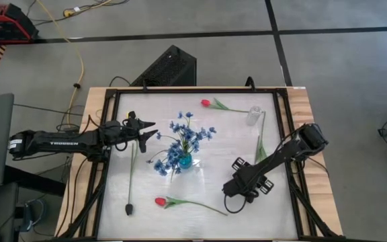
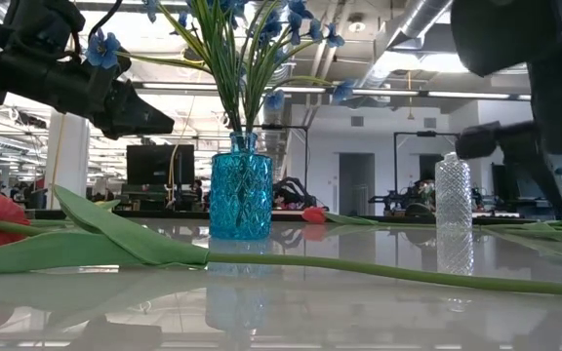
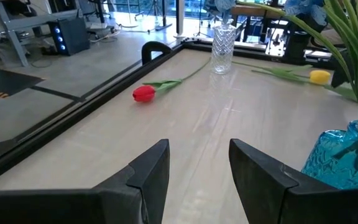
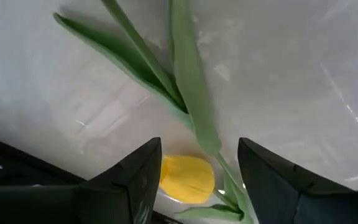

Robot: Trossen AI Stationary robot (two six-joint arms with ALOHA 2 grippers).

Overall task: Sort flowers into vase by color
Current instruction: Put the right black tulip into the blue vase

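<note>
1. High view: the left gripper (image 1: 150, 128) hovers beside the blue faceted glass vase (image 1: 185, 160) holding blue blossom sprays (image 1: 183, 140). The right gripper (image 1: 254, 173) is low over the white tabletop (image 1: 207, 134). Two red tulips (image 1: 160, 201) lie loose.
2. Low view: a clear ribbed glass vase (image 2: 454, 195) stands empty.
3. Left wrist view: the fingers (image 3: 151, 171) are spread, pinching nothing.
4. Right wrist view: the fingers (image 4: 142, 171) are spread astride a yellow tulip (image 4: 187, 179), not clamping it.
</note>
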